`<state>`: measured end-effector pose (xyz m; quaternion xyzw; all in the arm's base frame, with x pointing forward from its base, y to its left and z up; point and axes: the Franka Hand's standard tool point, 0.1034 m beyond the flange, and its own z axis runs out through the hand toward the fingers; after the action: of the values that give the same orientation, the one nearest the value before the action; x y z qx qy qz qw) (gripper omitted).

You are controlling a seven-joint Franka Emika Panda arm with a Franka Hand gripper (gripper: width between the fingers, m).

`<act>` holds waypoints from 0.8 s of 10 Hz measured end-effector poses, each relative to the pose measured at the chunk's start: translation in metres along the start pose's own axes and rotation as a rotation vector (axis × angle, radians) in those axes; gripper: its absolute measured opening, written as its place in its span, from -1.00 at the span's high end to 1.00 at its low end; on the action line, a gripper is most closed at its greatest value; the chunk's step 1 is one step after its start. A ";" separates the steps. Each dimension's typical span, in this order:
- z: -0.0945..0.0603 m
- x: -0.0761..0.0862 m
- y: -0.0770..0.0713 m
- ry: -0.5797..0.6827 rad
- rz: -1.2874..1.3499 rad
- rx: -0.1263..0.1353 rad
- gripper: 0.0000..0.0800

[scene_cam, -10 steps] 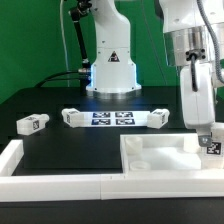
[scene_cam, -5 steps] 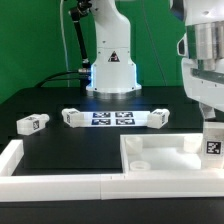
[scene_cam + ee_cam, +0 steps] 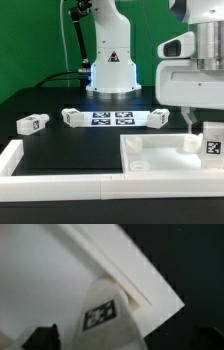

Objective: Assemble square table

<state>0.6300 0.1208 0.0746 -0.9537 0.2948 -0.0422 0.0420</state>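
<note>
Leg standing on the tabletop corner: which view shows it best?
Exterior view: the leg stands upright on the tabletop corner, in sharp focus. The wrist view gives only a blurred, partial close-up of it and its tag.

White tabletop (image 3: pixel 160 160); white leg (image 3: pixel 211 133), black-and-white tag (image 3: pixel 213 146); black table (image 3: pixel 70 150); green backdrop (image 3: pixel 30 40).

Black table (image 3: pixel 60 145), white tabletop (image 3: pixel 170 165) at near edge, marker board (image 3: pixel 112 118) between two legs (image 3: pixel 72 117), third leg (image 3: pixel 32 123) apart
</note>
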 end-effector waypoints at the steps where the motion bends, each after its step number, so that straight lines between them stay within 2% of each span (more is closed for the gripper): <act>1: 0.000 0.005 0.003 0.020 -0.095 0.008 -0.62; 4: 0.002 0.004 0.004 0.026 -0.082 0.010 -0.55; 5: 0.002 0.004 0.004 0.026 -0.068 0.010 -0.08; 6: 0.002 0.004 0.004 0.024 -0.002 0.012 -0.08; 7: 0.002 0.004 0.005 0.023 0.067 0.012 0.27; 8: 0.002 0.004 0.006 0.021 0.154 0.011 0.27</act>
<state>0.6308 0.1138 0.0721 -0.9275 0.3673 -0.0507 0.0472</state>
